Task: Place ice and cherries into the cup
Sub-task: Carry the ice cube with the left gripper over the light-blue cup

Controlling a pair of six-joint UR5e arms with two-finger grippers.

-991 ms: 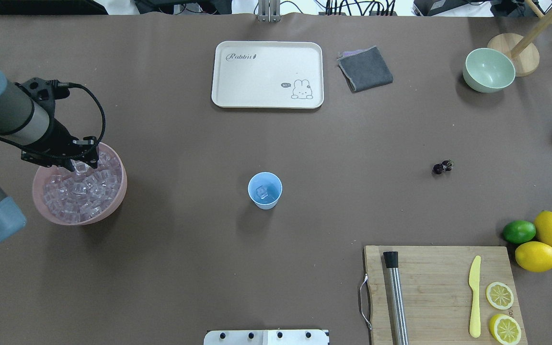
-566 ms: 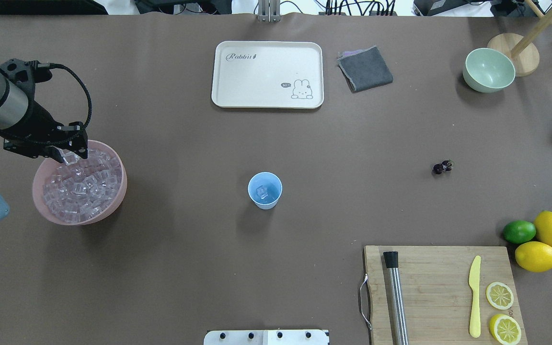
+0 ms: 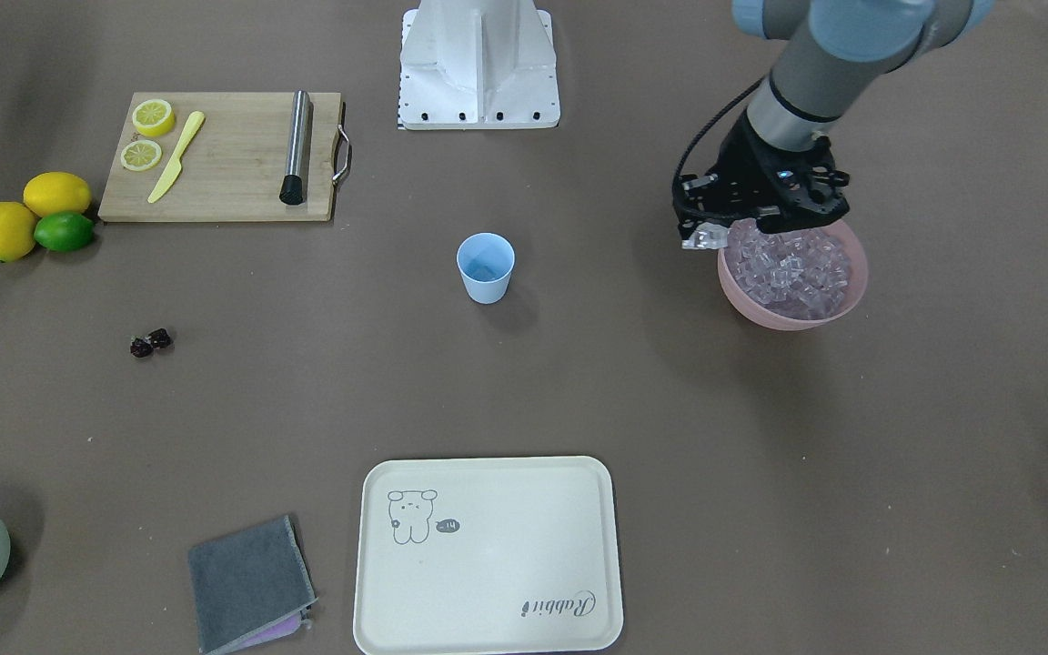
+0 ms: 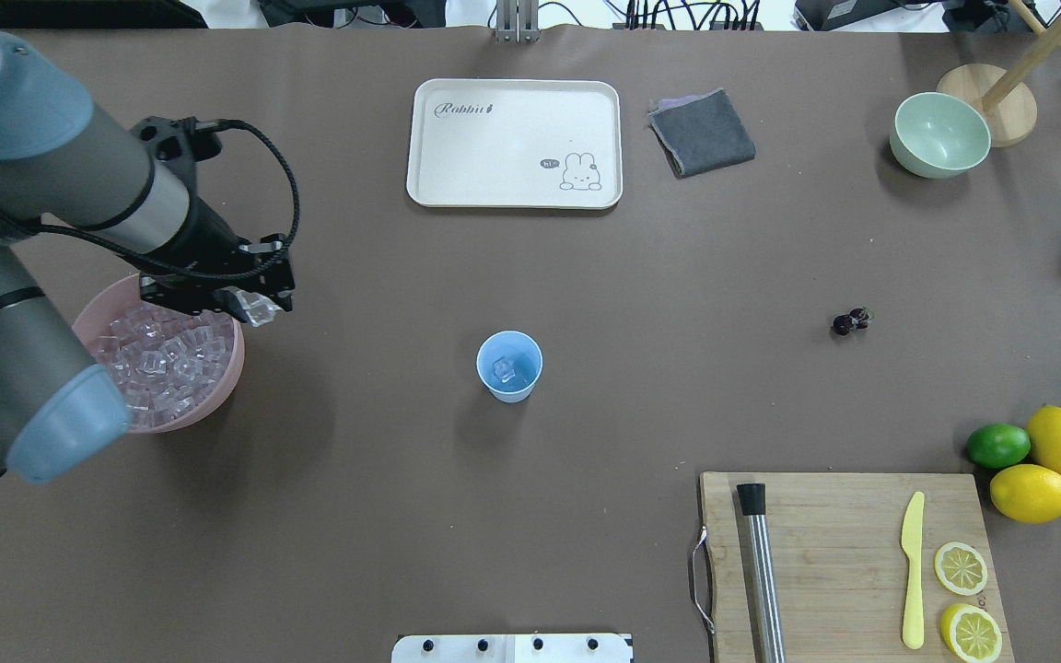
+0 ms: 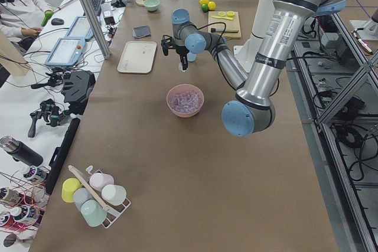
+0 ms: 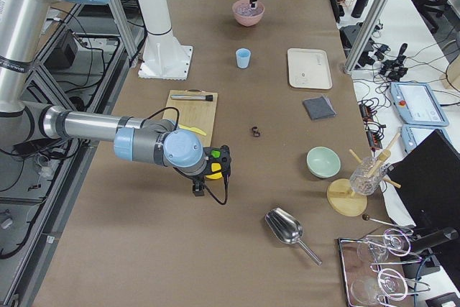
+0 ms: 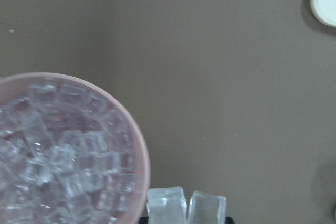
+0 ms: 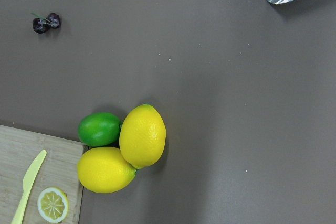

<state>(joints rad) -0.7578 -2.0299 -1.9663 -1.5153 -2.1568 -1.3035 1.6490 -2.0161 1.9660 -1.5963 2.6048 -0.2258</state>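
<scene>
The light blue cup stands mid-table with one ice cube in it; it also shows in the front view. The pink bowl is full of ice. My left gripper is shut on clear ice and holds it above the table just past the bowl's rim on the cup side, as the front view shows too. The cherries lie on the table to the right, apart from everything. My right gripper hovers by the lemons; it is open.
A white tray, a grey cloth and a pale green bowl sit at the far side. A cutting board with a muddler, a knife and lemon slices is near right, beside lemons and a lime.
My left gripper has lifted out of the pink bowl with ice in it and moved right, past the bowl's rim toward the cup. Nothing else has moved.
</scene>
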